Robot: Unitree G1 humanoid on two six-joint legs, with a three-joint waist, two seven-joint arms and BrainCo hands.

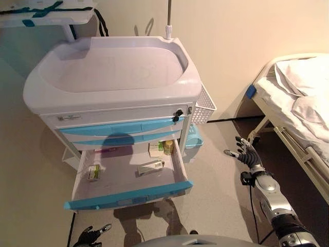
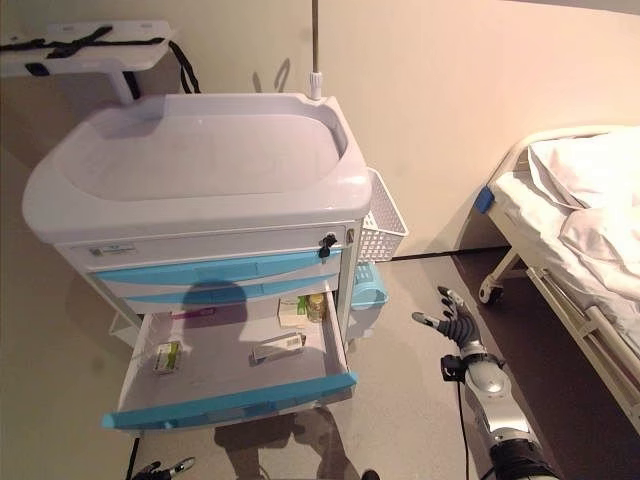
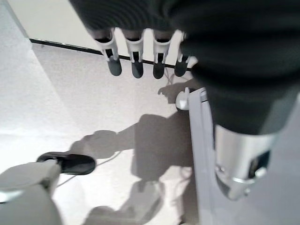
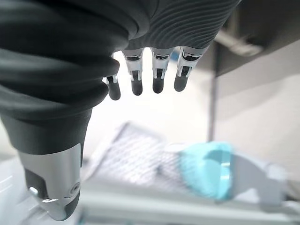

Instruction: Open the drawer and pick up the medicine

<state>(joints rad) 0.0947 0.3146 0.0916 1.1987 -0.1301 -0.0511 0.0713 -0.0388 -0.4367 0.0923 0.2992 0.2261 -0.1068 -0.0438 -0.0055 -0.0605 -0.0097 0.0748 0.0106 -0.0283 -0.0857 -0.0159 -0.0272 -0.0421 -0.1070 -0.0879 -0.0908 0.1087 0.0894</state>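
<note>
Right hand (image 1: 245,153) raised right of the cart (image 1: 113,77), fingers spread, holding nothing; left hand (image 1: 91,236) low, near the open drawer (image 1: 126,197), fingers relaxed and empty. Medicine (image 1: 150,167), a slim box, lies on the drawer's smooth white floor.

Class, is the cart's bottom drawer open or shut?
Open: the bottom drawer is pulled well out from the cart, showing medicine items lying inside.

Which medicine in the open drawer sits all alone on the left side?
The small green-and-white packet; the long flat box and the back-corner boxes sit toward the right.
</note>
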